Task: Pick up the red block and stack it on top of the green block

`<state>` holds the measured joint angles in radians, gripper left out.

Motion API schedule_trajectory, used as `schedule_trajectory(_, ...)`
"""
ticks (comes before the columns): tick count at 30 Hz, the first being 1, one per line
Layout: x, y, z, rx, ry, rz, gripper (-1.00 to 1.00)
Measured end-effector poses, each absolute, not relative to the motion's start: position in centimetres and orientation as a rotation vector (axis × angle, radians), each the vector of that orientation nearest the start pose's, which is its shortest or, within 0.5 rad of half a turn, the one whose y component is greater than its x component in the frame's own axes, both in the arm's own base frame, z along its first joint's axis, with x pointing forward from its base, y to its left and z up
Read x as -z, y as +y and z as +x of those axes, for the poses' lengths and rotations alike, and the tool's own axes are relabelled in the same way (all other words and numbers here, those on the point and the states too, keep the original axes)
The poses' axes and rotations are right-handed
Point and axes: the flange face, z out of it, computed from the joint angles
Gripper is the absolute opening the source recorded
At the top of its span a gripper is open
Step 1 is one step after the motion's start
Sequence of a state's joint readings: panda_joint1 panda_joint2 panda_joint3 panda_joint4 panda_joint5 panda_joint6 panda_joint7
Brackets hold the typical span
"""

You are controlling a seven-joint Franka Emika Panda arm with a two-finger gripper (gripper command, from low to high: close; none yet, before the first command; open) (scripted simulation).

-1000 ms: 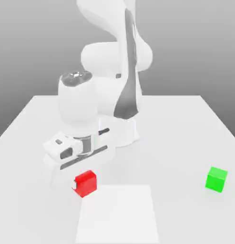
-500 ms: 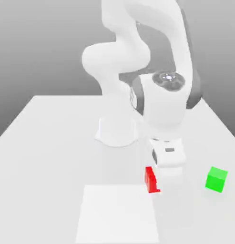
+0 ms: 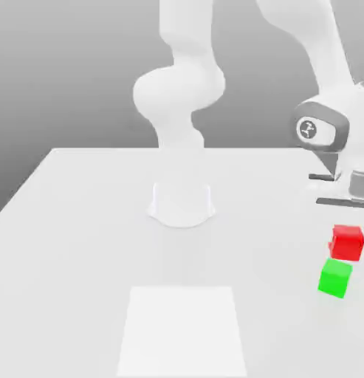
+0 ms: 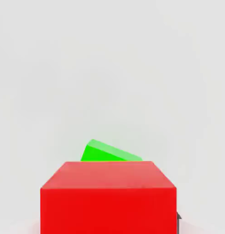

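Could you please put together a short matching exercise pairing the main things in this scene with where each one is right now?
Things:
1. red block
2. green block
3. tool
4. robot base

Places or states:
A. resting on the table
B. shut on the red block
C. held in the air just above the green block
D. standing mid-table, toward the back

Pairs: 1-C, 2-A, 3-B, 4-D

Reaching out to the exterior view's right, wrist bent downward, gripper [image 3: 348,235] pointing straight down, jaws clamped on the red block [image 3: 347,242].
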<state>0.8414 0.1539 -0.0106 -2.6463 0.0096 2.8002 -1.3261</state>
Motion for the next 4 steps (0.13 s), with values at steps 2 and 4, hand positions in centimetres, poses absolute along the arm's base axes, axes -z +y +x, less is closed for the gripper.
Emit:
schedule_trajectory(2, -18.41, 31.19, 28.63, 0.001, 2.762, 1.499, 1.00)
schedule_trajectory(4, -18.41, 31.19, 28.63, 0.001, 2.762, 1.499, 1.00)
